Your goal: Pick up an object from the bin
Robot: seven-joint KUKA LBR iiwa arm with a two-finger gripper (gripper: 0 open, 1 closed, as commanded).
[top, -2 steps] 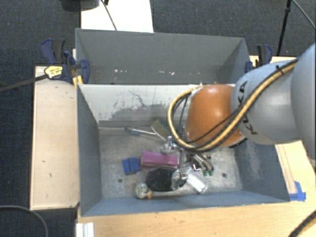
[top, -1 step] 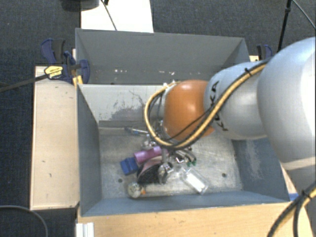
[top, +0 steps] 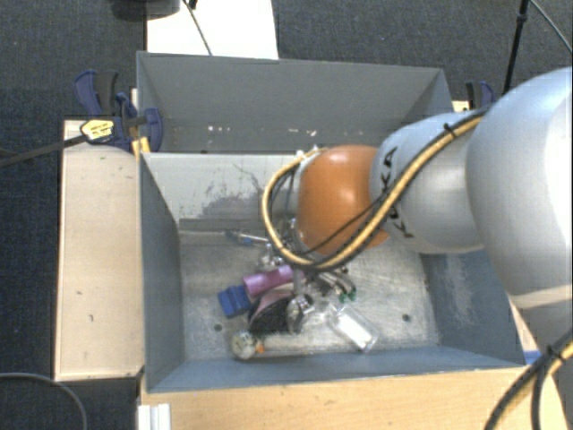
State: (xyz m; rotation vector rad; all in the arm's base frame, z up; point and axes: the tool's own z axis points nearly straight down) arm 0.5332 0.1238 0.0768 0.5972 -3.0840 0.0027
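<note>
**Gripper low in the heap, grip unclear**

Gripper point(top: 297, 301) is down among small things in the grey bin point(top: 166, 267), under the orange wrist cover point(top: 336, 195). Can't tell if it's spread or pinching anything. Nearest thing: stubby purple piece point(top: 267, 282), right against gripper on view-left. Black rounded thing point(top: 269, 314) is just below-left. Blue block point(top: 234, 302) lies further left, and a clear plastic piece point(top: 354, 329) sits near, lower right.

bright even light, soft shadows
</note>
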